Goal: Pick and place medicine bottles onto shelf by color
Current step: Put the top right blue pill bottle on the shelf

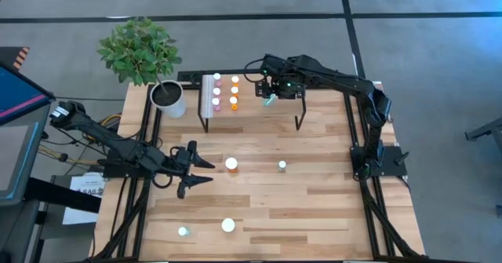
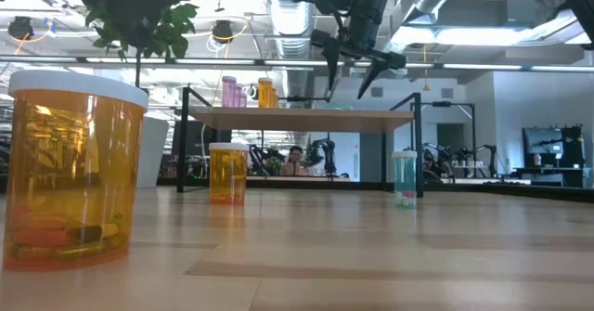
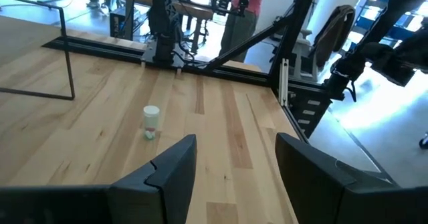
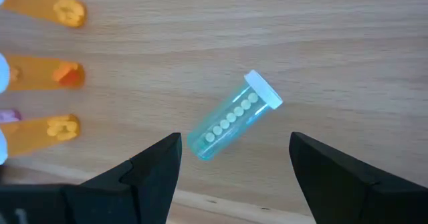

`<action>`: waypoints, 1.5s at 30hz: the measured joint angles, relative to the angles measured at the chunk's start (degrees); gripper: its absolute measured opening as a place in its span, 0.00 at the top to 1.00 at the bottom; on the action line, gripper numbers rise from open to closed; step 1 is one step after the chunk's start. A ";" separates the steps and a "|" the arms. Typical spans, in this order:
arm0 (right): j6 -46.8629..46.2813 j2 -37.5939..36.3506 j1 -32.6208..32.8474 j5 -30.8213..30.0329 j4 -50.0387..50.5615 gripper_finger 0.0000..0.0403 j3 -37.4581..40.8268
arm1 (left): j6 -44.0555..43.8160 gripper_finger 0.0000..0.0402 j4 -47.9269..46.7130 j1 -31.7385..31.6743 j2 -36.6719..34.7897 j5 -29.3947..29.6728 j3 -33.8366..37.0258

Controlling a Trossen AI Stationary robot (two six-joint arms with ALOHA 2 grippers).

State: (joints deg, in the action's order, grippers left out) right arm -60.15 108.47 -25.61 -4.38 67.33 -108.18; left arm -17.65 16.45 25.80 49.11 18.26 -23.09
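Right gripper (image 4: 234,177): fingers spread, empty, above the small wood-top shelf (image 1: 274,110)
Teal transparent bottle (image 4: 231,125): lying on shelf, released
Left gripper (image 3: 231,177): fingers apart, empty, well apart from shelf
Pink bottles (image 1: 216,92): partly cut off in right wrist view

no readable text or labels

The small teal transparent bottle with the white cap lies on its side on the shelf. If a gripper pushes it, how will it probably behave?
The small teal transparent bottle is round and lies on its side on the light wood shelf top, so it would probably roll when pushed. It holds only a row of pale pills, so it is likely light. Its smooth plastic wall may slip between the open right gripper fingers.
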 joint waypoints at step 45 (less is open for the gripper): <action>7.90 5.16 -1.16 0.02 -1.56 0.62 -0.06 | 0.02 0.52 -0.30 0.04 0.02 -0.53 0.00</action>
State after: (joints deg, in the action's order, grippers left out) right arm -52.25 113.62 -26.77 -4.36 65.78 -108.24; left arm -17.63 16.15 25.85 49.12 17.73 -23.09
